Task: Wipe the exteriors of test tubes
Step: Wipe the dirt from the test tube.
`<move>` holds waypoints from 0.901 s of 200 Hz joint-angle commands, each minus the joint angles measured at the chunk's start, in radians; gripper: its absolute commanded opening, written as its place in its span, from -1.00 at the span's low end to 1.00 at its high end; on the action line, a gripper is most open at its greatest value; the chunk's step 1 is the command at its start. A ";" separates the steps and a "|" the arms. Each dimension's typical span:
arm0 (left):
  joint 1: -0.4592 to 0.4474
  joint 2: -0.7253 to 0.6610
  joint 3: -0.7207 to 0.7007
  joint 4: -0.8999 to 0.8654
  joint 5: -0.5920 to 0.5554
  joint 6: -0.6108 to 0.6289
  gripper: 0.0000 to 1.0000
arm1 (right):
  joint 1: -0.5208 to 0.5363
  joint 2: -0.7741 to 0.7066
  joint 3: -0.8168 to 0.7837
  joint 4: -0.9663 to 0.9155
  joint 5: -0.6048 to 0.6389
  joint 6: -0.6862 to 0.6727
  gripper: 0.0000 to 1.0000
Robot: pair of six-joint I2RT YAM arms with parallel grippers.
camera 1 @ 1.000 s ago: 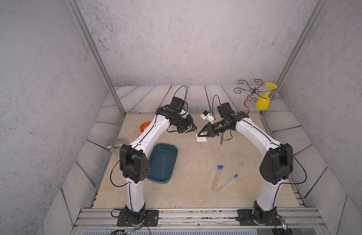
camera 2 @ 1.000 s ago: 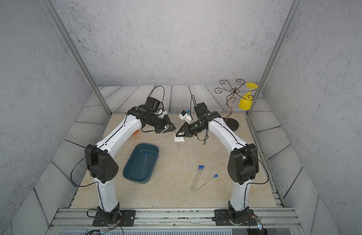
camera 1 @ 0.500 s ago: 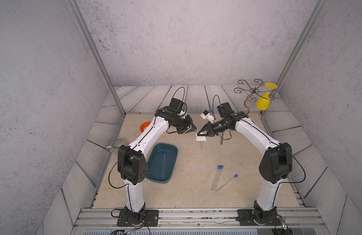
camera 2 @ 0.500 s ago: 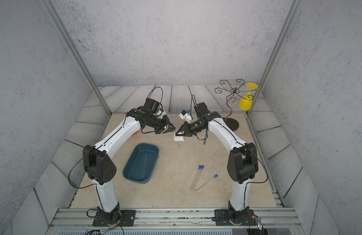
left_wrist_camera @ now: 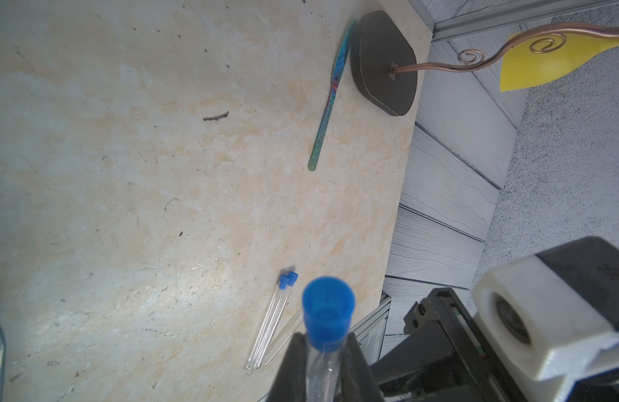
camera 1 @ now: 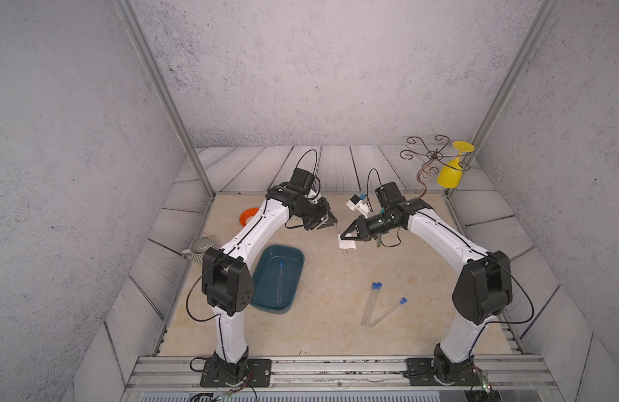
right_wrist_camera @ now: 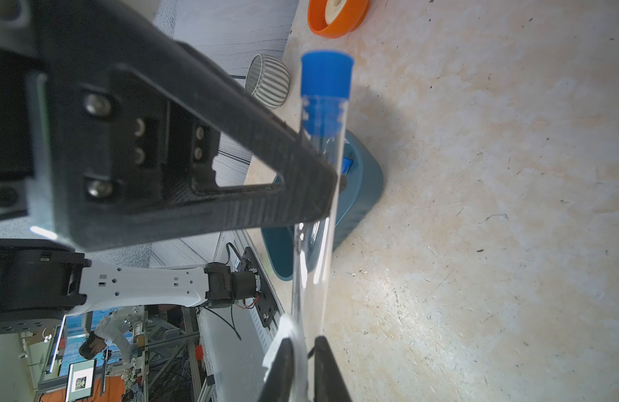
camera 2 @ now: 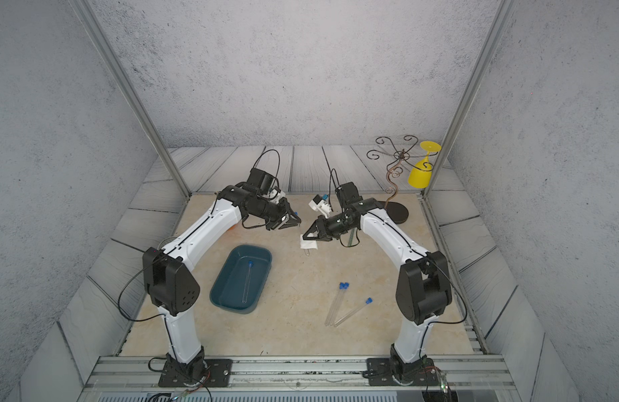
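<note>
The left gripper [left_wrist_camera: 322, 344] is pinched tight on the held test tube [right_wrist_camera: 315, 261], a thin, clear, glassy cylinder, just below its smooth blue cap [left_wrist_camera: 328, 309]. Seen from the right wrist, the gripper's matte black, finely ribbed fingers [right_wrist_camera: 266, 195] clamp the upper part of the tube. Further along the tube, the right gripper [right_wrist_camera: 302, 348] presses its jaws on a soft, crumpled white wipe [right_wrist_camera: 283, 334] folded around the tube. In both top views the two grippers meet in the air above the middle of the far half of the table [camera 1: 335, 330], a beige, marbled, scuffed slab, and the tube's rounded end pokes out beneath the wipe.

Three test tubes [camera 1: 370, 305] lie flat on the table nearer the right arm's base, two touching side by side and one splayed away at the cap end. A fifth test tube [camera 1: 279, 282] lies lengthwise inside a dark teal tub [camera 1: 262, 296] with rounded corners.

Near the far right corner stands a curled copper-wire stand [camera 1: 429, 163] on a flat dark base, bearing a yellow plastic goblet [camera 1: 448, 174] upside down; a flat iridescent utensil [left_wrist_camera: 327, 104] lies just beside the base.
</note>
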 commanded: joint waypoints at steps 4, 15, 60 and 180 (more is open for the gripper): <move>-0.018 -0.038 -0.016 0.055 0.067 -0.002 -0.87 | 0.017 0.013 0.039 -0.014 0.011 0.001 -0.72; -0.024 -0.050 -0.035 0.063 0.075 -0.011 -0.87 | 0.017 0.036 0.074 -0.014 0.009 0.002 -0.72; -0.035 -0.075 -0.046 0.071 0.073 -0.017 -0.87 | 0.000 0.131 0.162 -0.074 0.024 -0.042 -0.73; -0.032 -0.036 0.007 0.050 0.068 0.008 -0.87 | -0.122 0.015 -0.021 0.047 -0.031 0.049 -0.73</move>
